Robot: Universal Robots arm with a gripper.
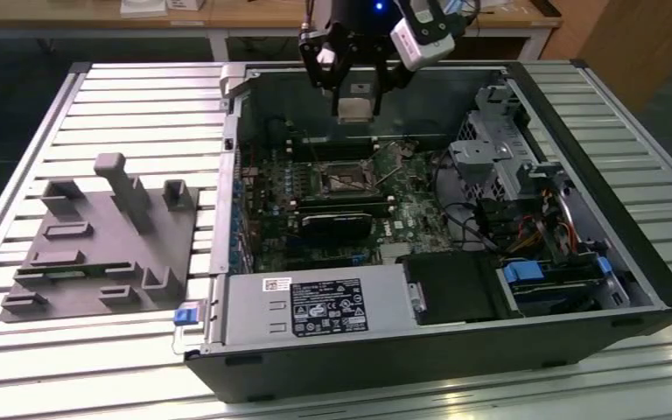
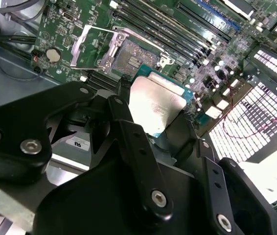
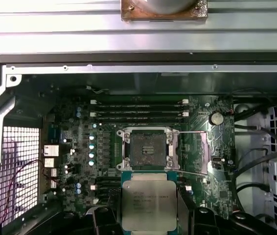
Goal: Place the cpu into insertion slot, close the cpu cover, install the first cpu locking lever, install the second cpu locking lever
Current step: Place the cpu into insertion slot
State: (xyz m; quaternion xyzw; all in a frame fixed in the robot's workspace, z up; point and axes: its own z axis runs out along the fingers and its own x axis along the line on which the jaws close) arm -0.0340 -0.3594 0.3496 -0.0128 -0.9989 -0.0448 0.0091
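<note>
You're in a workshop or lab: an open computer case [image 1: 430, 354] on a slatted metal bench [image 1: 137, 87], wooden tables [image 1: 255, 13] farther back.

I saw that the cpu [image 3: 149, 200] had a pale silvery top with a thin green edge. The insertion slot [image 3: 146, 148] was dark inside with a silvery rim, on the green motherboard [image 3: 70, 127]. The gripper [image 1: 356, 103] was black. In the exterior view, at nine o'clock from the black case [image 1: 430, 360], the fixture [image 1: 102, 236] was plain grey, on a table [image 1: 80, 360] of silvery stripes.
</note>
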